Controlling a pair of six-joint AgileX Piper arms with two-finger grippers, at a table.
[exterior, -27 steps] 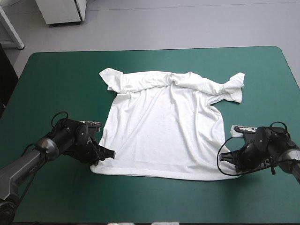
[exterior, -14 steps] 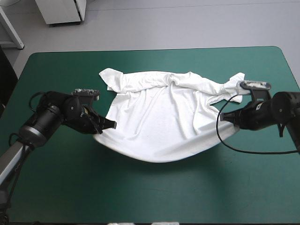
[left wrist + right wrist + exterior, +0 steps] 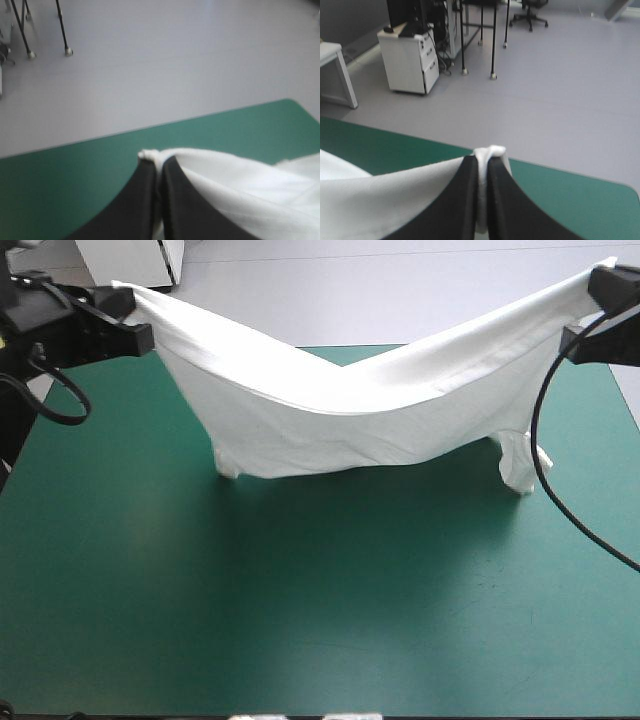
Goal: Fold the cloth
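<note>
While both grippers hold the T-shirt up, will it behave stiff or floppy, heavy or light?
Probably floppy: the T-shirt sags deeply between the left gripper and right gripper. Likely light, since two small pinches carry it. Its low ends, touching the table, may drag.

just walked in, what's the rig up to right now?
Both arms hold the white T-shirt in the air, stretched between them over the teal-green table. The left gripper and the right gripper each have their jaws shut on one corner of it. The middle sags, and the two lowest hanging parts seem to touch the table. No fold is made yet.
</note>
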